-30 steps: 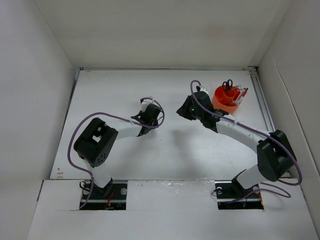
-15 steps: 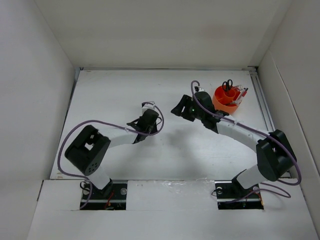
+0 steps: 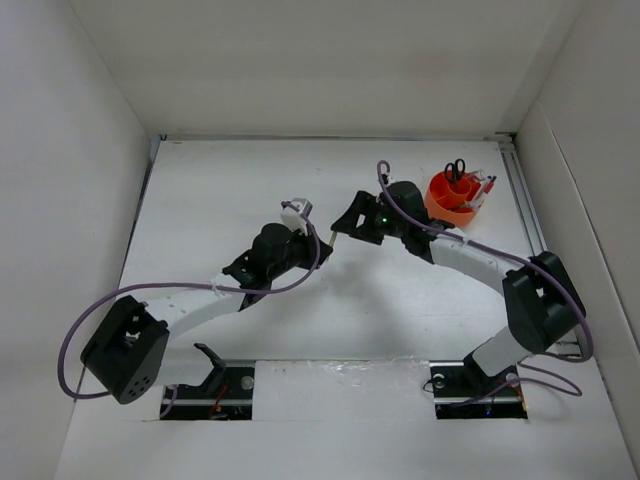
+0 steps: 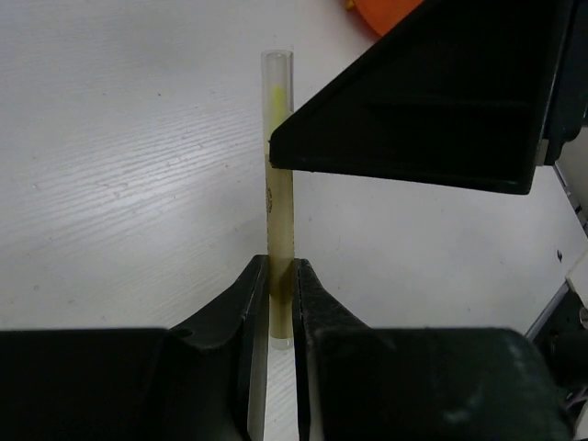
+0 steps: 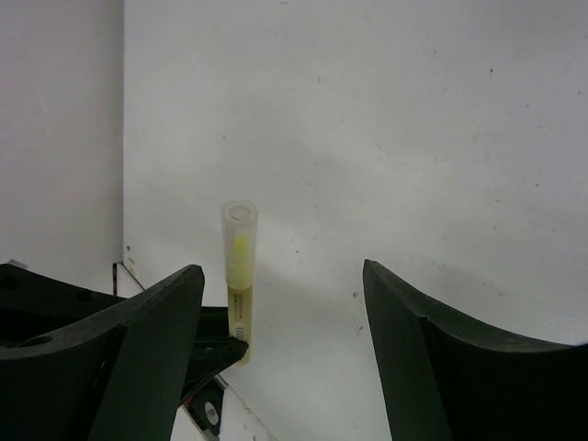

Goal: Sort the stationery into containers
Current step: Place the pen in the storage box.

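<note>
Left gripper [image 4: 280, 276] is clamped tight on the green-yellow marker [image 4: 278, 184], pinching it near its lower end, so the clear cap with the yellow tip inside sticks out past the fingertips. All this is out to the left of the orange organiser [image 3: 440, 212], off the white table [image 3: 220, 180], in mid-air. And there's the right gripper [image 5: 283, 276], reaching away from the organiser towards that same spot, jaws spread as wide as they go and gripping nothing. From its wrist camera the marker stands in the gap between its two fingers, closer to the left-hand one; I can't tell whether that finger touches it. Over in the organiser itself, black-handled scissors [image 3: 455, 170] stand handles-up, and on its right-hand side red pens [image 3: 485, 187] lean outward over the rim.
</note>
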Robot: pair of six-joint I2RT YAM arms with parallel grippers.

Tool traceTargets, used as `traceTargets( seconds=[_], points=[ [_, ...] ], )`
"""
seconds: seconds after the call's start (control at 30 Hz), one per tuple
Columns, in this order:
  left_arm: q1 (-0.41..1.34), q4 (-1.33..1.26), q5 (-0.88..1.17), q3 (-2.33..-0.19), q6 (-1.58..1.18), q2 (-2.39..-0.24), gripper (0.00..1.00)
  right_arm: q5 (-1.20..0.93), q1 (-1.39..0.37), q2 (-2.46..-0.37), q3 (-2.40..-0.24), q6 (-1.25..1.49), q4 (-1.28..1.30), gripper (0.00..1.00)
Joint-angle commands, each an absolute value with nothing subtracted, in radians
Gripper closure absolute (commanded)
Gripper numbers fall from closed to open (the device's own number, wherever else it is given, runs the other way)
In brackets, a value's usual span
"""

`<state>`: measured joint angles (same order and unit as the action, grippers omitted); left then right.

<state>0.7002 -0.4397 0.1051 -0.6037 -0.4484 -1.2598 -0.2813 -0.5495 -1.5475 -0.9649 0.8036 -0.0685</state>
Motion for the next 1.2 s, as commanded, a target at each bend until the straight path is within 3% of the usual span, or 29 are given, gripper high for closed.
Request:
traceTargets(
  seconds=[0.0, 0.13, 0.23, 0.27, 0.37, 0.57, 0.6, 0.63, 0.8, 1.17],
  points=[
    [0.701, -0.511, 0.181, -0.569, -0.425, -1.235, 1.0, -0.373, -0.543, -1.555, -0.963, 0.792, -0.153, 0.24],
    [0.701, -0.521, 0.216, -0.569, -0.425, -1.235, 1.0, -0.382, -0.552, -1.565, -0.963, 0.792, -0.153, 0.27],
    [0.701, -0.531, 0.254, -0.569, -0.425, -1.246, 1.0, -0.387, -0.552, -1.565, -0.963, 0.792, -0.173, 0.45],
    [0.701, -0.531, 0.255, -0.569, -0.425, -1.255, 1.0, -0.387, -0.552, -1.574, -0.963, 0.792, -0.173, 0.6],
    [0.701, -0.541, 0.255, -0.569, -0.425, -1.255, 1.0, -0.43, -0.552, -1.595, -0.972, 0.792, -0.173, 0.66],
    [0.701, -0.541, 0.235, -0.569, -0.425, -1.236, 1.0, -0.463, -0.543, -1.618, -0.983, 0.792, -0.173, 0.94],
    [0.701, -0.551, 0.226, -0.569, -0.425, -1.236, 0.98, -0.463, -0.543, -1.618, -0.983, 0.792, -0.173, 0.97],
    [0.701, -0.551, 0.225, -0.569, -0.425, -1.236, 0.85, -0.448, -0.543, -1.618, -0.983, 0.792, -0.173, 1.0],
    [0.701, -0.523, 0.216, -0.592, -0.416, -1.227, 0.58, -0.401, -0.497, -1.576, -0.947, 0.792, -0.173, 1.0],
    [0.701, -0.41, 0.186, -0.588, -0.376, -1.057, 0.42, -0.172, -0.299, -1.326, -0.848, 0.857, -0.143, 1.0]
  ],
)
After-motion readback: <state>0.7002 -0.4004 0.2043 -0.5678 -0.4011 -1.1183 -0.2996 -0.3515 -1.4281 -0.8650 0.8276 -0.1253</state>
